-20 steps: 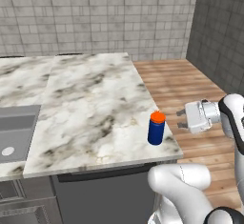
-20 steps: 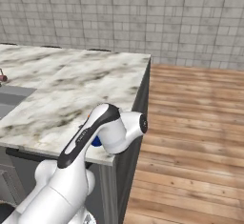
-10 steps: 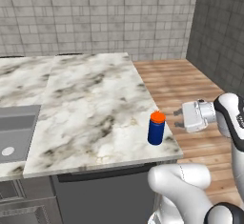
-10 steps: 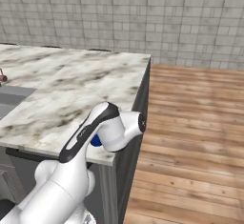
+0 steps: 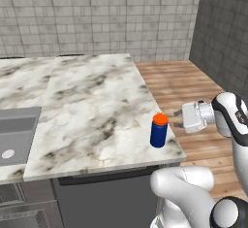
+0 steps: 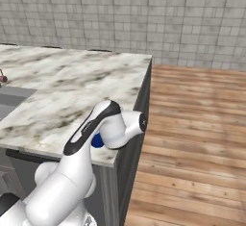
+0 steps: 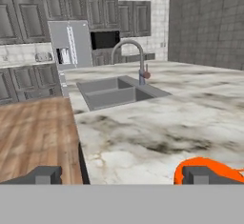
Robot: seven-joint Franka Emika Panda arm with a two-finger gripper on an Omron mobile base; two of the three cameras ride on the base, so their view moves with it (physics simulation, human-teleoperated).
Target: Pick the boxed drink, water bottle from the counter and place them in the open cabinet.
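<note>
Water bottle (image 5: 159,131) stands near the tabletop (image 5: 92,110) corner; our pincer (image 5: 180,118), spread wide beside it, must next advance and close.

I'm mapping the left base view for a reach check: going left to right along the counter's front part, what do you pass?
Grey recessed sink → white grey-veined marble counter → dark-blue cylindrical bottle with orange-red cap → the open white hand past the counter's edge, over brown wood-plank floor.

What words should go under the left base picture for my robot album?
Open gripper hovers level with the blue water bottle at the marble counter's corner.
</note>
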